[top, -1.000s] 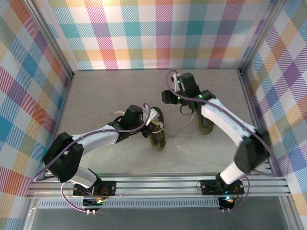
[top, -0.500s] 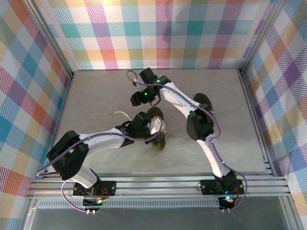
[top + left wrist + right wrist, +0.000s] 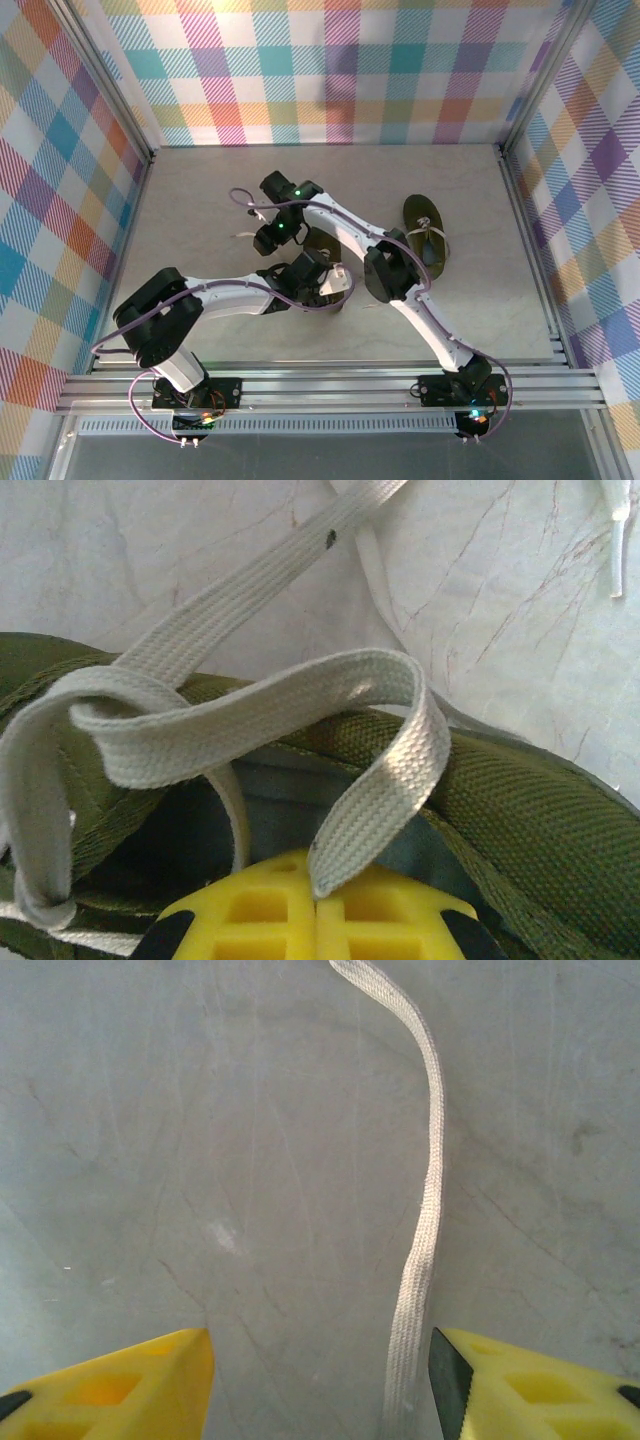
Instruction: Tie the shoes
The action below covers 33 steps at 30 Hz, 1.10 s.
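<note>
We see pale grey veined tabletop point(image 3: 200, 190), pastel plaid walls point(image 3: 330, 70). Left gripper point(image 3: 316, 900) pinches flat beige lace point(image 3: 260, 715) over olive woven shoe point(image 3: 540, 810); right gripper point(image 3: 320, 1360) spread above tabletop.

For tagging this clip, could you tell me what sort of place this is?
Probably a purpose-built robot test booth: bright plaid panels wall in a pale tabletop, an aluminium rail at its near edge carries both arm bases, and olive shoes sit as work pieces.

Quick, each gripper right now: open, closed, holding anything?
Left gripper: shut, pinching a lace loop over the shoe.
Right gripper: open, a loose lace lying between its jaws.
</note>
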Each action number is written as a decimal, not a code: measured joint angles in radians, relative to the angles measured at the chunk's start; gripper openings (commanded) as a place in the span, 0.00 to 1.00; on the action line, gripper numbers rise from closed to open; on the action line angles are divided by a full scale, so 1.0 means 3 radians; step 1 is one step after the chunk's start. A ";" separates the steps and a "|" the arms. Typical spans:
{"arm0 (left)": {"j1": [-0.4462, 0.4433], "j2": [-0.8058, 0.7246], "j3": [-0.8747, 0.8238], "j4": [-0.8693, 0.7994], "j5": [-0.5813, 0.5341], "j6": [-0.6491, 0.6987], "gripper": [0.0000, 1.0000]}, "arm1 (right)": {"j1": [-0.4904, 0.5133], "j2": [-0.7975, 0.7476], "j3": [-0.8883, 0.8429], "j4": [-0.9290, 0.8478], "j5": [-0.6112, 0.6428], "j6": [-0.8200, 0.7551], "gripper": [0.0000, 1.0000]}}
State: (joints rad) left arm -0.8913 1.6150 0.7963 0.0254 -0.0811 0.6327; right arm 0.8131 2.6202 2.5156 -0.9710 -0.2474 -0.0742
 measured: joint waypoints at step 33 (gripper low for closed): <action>0.0058 -0.0178 0.0066 -0.0055 -0.0179 -0.0333 0.00 | 0.0134 -0.0070 0.0032 -0.0074 0.0451 -0.0153 0.00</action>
State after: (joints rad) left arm -0.8738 1.5616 0.8162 0.0090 -0.1349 0.5327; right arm 0.8532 2.5992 2.5252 -0.9932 -0.1120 -0.1200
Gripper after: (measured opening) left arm 0.053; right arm 0.045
